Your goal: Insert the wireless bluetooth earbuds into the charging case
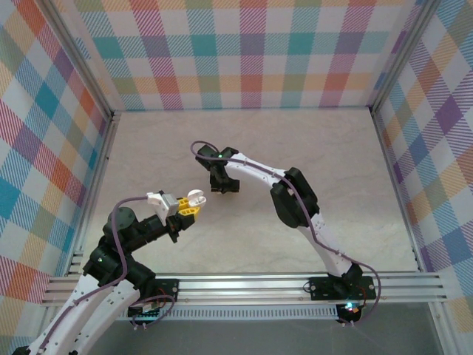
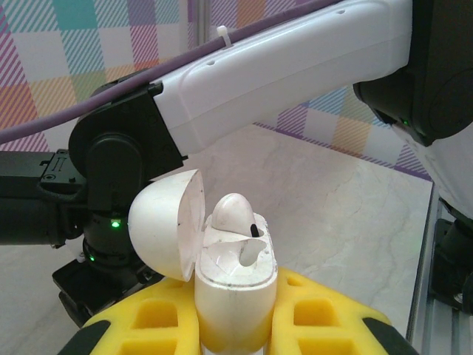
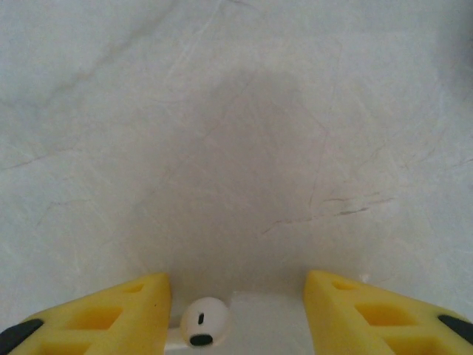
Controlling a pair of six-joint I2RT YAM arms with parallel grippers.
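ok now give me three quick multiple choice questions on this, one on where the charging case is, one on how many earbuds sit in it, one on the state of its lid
1. Where is the charging case?
A) lying on the table
B) between the right gripper's fingers
C) between the left gripper's fingers

2. How many earbuds sit in the case?
A) one
B) two
C) none

3. How is the case's lid?
A) shut
B) swung open
C) taken off and lying on the table

Answers:
1 C: the left wrist view shows the case upright between that gripper's yellow fingers.
2 A: one white earbud is seated, and the slot beside it is empty.
3 B: the lid tilts back on its hinge, baring the inside.
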